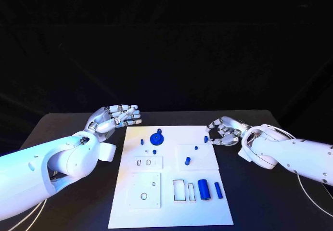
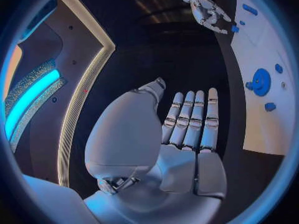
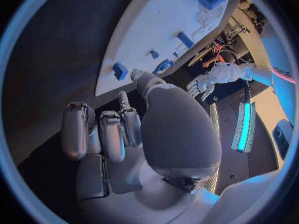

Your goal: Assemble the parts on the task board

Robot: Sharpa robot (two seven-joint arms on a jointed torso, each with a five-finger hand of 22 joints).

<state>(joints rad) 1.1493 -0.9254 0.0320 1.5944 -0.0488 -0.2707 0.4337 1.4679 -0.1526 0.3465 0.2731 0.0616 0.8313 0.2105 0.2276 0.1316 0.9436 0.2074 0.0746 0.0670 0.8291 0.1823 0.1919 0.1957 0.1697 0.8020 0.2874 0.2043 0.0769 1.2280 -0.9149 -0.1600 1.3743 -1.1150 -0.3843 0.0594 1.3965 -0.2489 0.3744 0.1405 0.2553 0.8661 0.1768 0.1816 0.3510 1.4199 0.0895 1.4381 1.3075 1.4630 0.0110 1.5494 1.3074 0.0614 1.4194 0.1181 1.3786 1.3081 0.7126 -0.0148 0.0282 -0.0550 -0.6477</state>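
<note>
So the white board [image 1: 170, 192] is sitting in the middle of the black table [image 1: 62, 125], and both hands are hanging off its far corners with nothing in them. The left hand [image 1: 114, 117] is hovering just beside the board's far left corner, fingers stretched out straight and close together, palm showing, gripping nothing. The right hand [image 1: 223, 131] is sitting just off the board's far right edge with its fingers curling in loosely, and it's not holding anything either as far as I can tell.

The blue parts are all still lying on the board: a round disc [image 1: 157, 139] near the far edge, a tiny peg [image 1: 206, 139] right by the right hand, a fat cylinder [image 1: 204, 189] and a thin bar [image 1: 218, 190] toward the near right corner.

My guess is the right hand is going for that tiny peg first, since it's nearest. To do it well, I'd be coming straight down on it and pinching with the fingertips so it isn't getting knocked over or skidding off the board edge.

No brand names, labels or readable writing anywhere that I can make out.
</note>
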